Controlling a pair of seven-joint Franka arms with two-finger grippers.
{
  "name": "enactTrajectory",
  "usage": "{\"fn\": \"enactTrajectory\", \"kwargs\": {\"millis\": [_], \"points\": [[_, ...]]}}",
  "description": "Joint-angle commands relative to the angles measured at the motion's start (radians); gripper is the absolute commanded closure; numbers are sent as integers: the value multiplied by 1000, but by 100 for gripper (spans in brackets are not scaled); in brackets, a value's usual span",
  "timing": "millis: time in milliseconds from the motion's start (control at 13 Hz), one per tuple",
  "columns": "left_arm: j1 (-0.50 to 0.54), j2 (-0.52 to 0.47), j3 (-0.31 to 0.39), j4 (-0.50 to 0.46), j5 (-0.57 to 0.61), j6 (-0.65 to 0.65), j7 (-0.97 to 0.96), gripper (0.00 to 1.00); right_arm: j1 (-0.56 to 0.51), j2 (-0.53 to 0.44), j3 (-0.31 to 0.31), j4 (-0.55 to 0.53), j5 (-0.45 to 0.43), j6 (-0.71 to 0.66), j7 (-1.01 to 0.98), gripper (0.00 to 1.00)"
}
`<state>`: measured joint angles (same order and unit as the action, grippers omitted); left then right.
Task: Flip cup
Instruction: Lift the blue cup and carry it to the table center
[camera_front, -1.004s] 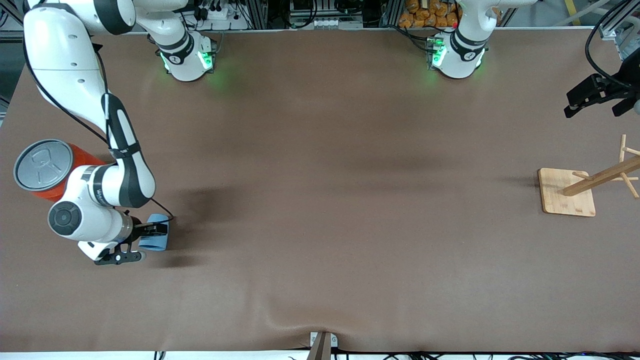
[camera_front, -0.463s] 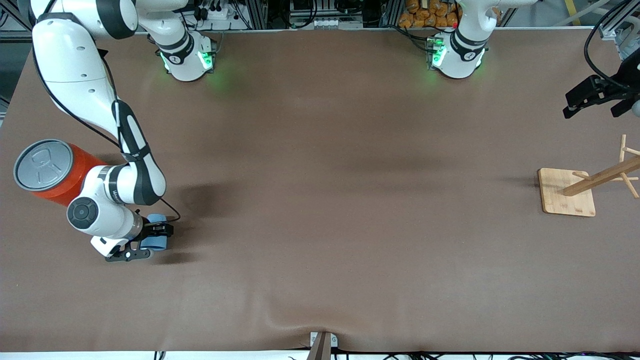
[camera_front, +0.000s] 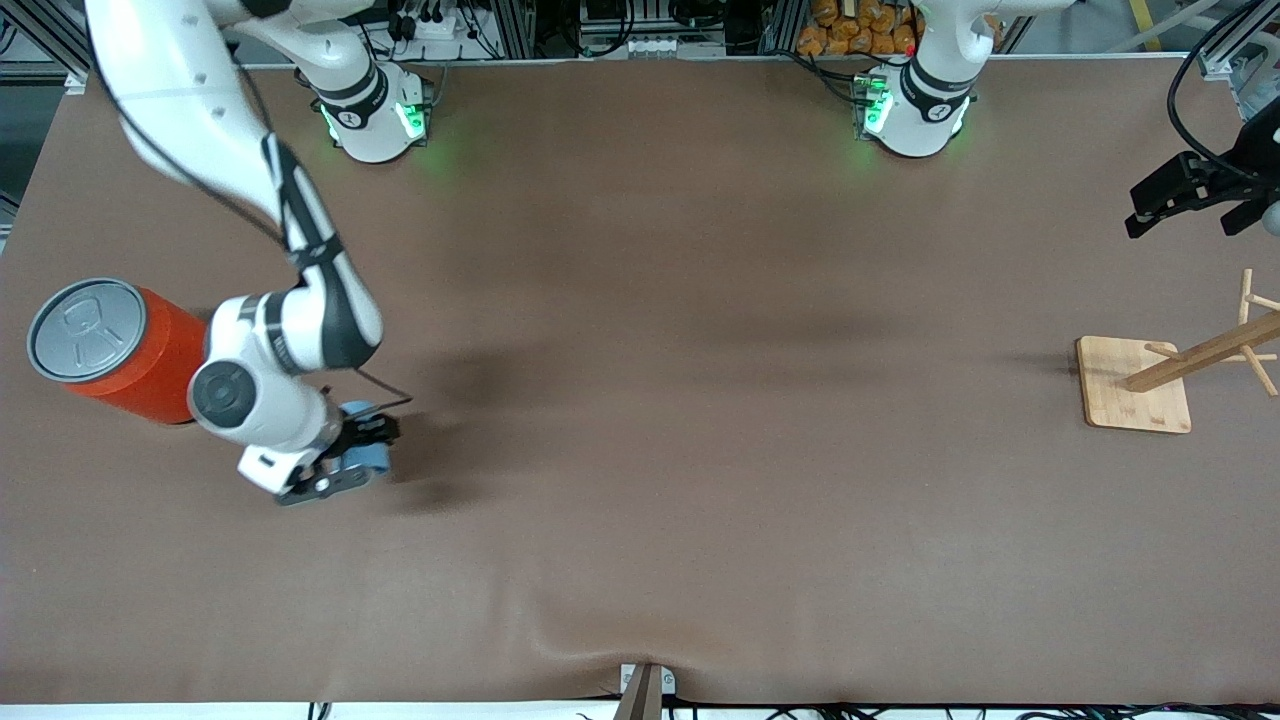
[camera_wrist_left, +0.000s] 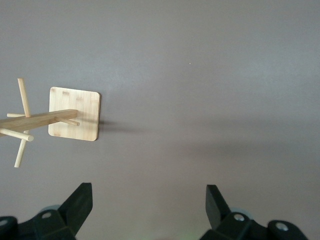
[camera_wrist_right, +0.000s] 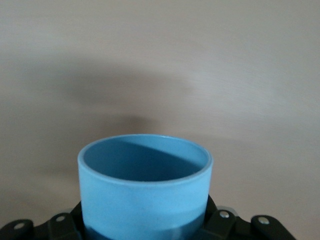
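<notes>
Brown tabletop, wide and mostly bare. My right gripper works at the right arm's end, about 8 o'clock from the tabletop's centre in the front view. Much open surface runs from it toward 3 o'clock, all the way to the wooden rack at the left arm's end. The tabletop edge nearest the front camera lies well apart from my gripper, at 6 o'clock.

Orange-red can with a grey lid stands at about 10 o'clock from my right gripper, near my wrist; that is the one tight side.

My right gripper is clamped on the cup, light blue, lifted off the tabletop with its shadow lying apart from it. In the right wrist view the cup sits between my fingers with its open mouth pointing toward the top of the view, deeper blue inside. Its long axis runs across my fingers, roughly level, toward 3 to 4 o'clock in the front view.

My left gripper waits over the tabletop's edge at the left arm's end, at 12 o'clock from the rack. In the left wrist view my left gripper is spread wide with nothing between the fingers, the rack below.
</notes>
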<state>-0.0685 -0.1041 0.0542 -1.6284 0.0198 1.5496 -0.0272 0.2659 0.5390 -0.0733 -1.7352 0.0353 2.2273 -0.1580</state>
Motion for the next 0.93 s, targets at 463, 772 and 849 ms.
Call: {"fn": "enactTrajectory", "kwargs": {"millis": [463, 772, 849], "points": [[7, 14, -1, 7, -34, -16, -2, 0, 502, -77, 32, -32, -46, 113, -83, 57], [12, 38, 1, 5, -60, -31, 1, 0, 636, 45, 32, 121, -315, 143, -87, 57], [12, 44, 1, 5, -60, -31, 1, 0, 650, 99, 32, 169, -342, 162, -87, 58]]}}
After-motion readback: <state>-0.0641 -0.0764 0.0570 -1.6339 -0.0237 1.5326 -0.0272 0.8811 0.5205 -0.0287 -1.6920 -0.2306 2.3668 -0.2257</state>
